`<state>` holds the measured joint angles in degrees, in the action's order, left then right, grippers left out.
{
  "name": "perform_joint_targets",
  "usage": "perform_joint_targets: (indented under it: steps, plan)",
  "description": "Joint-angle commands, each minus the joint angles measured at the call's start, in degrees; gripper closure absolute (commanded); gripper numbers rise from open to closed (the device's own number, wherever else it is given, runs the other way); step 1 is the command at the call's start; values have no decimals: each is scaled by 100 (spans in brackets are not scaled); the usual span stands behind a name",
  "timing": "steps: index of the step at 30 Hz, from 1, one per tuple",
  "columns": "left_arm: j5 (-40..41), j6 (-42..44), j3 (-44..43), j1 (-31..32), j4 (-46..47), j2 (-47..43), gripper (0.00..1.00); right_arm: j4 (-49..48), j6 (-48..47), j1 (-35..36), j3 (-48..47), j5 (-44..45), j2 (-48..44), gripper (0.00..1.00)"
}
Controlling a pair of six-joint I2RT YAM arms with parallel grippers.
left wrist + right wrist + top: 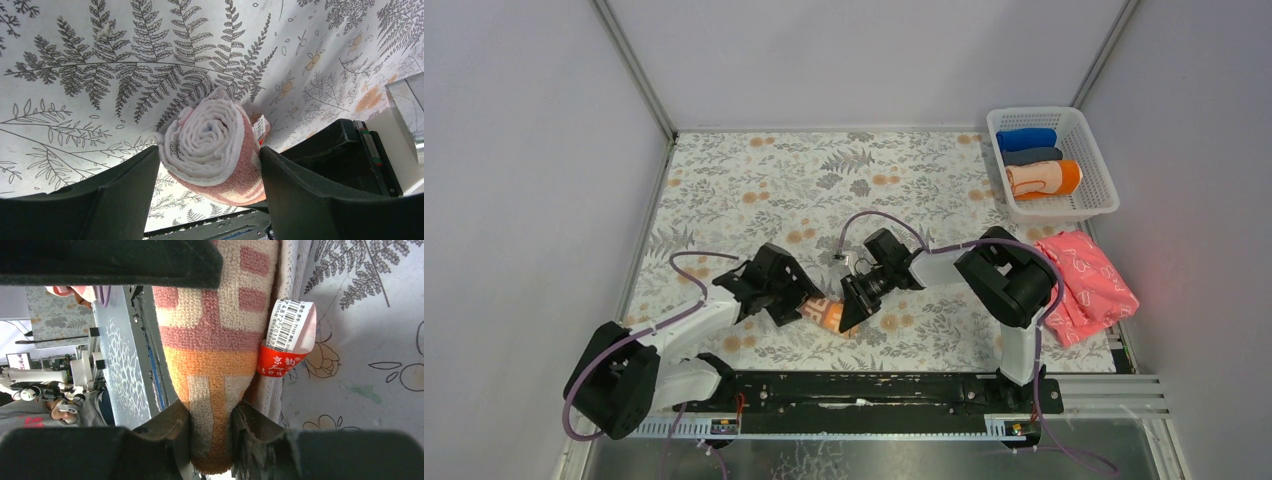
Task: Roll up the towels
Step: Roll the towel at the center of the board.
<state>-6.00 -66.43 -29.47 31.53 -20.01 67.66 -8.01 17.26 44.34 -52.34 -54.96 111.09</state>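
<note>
While low, face to face, left pincer (209, 165) open around rolled towel, right pincer (210, 426) tight on it

Overhead, the towel (829, 314) is mostly hidden.

On the table (754, 190), close to the near edge and about in the middle, is the rolled towel (829, 315). The left gripper (812, 308) is on its left side and the right gripper (848, 312) is on its right side. Each one has the towel between its fingers. A tag (290, 340) sticks out of the side of the roll.

In the far right corner stands a basket (1104, 200). Three rolls lie in it side by side in a row from back to front: the far roll (1026, 139), the middle roll (1032, 157) and the near roll (1044, 178).

In front of the basket, at the table's right edge, lies a loose cloth (1084, 285), well apart from the rolled towel.
</note>
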Motion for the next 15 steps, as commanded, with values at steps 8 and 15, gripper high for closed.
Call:
perform_joint_targets:
  steps: [8,15]
  plan:
    - [182,-82,198,91,607,373,38,1023,-274,6,20,1146,-174,85]
    - [466,108,169,132,615,577,56,1666,-646,283,-214,2021,-782,60]
